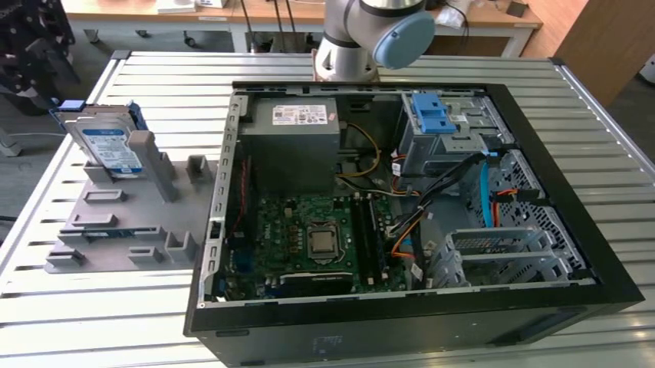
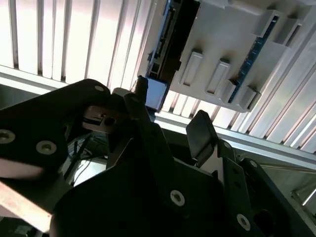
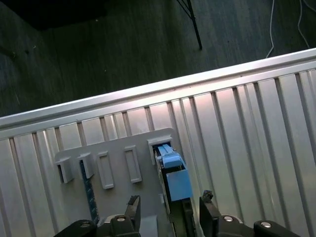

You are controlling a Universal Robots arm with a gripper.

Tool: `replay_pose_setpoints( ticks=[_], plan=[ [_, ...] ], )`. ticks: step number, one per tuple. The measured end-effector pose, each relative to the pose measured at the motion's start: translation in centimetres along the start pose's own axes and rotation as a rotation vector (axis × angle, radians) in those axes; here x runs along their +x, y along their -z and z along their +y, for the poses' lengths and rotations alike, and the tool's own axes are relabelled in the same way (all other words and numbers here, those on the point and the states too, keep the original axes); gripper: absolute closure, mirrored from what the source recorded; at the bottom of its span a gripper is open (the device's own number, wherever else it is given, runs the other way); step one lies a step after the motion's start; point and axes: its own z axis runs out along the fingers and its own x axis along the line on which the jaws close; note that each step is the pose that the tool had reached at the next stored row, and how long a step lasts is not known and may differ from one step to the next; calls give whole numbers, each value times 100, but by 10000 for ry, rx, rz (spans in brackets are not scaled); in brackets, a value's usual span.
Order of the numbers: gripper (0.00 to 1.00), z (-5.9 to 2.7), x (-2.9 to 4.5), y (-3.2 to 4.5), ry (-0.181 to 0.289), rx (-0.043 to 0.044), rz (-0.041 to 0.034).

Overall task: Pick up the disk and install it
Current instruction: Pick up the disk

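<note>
The disk (image 1: pixel 107 143) stands upright on its edge in a grey slotted holder (image 1: pixel 123 222) at the exterior view's left. It is silver, with a white and blue label and a blue carrier frame. In the first wrist view I look down on the disk (image 3: pixel 174 174) edge-on, its blue frame on top. My gripper (image 3: pixel 169 201) is open above it, one black fingertip (image 3: pixel 132 203) on each side, apart from the disk. In the second wrist view my gripper (image 2: pixel 170 116) hangs open beside the disk's blue end (image 2: pixel 155 94) and the holder (image 2: pixel 232 49).
An open computer case (image 1: pixel 573 192) lies on the slatted metal table (image 1: pixel 82 322). Inside are a grey drive bay with a blue latch bracket (image 1: pixel 434 115), a power supply (image 1: pixel 297 146) and a green mainboard (image 1: pixel 317 230). The table edge (image 3: pixel 148 94) runs close beside the holder.
</note>
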Motion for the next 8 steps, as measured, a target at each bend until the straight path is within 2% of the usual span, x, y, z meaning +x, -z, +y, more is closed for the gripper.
replay_pose_setpoints(
  ticks=[5, 8],
  plan=[
    [41, 8, -1, -87, 655, -9, -6],
    [41, 34, -12, -136, 673, -10, -6]
  ],
)
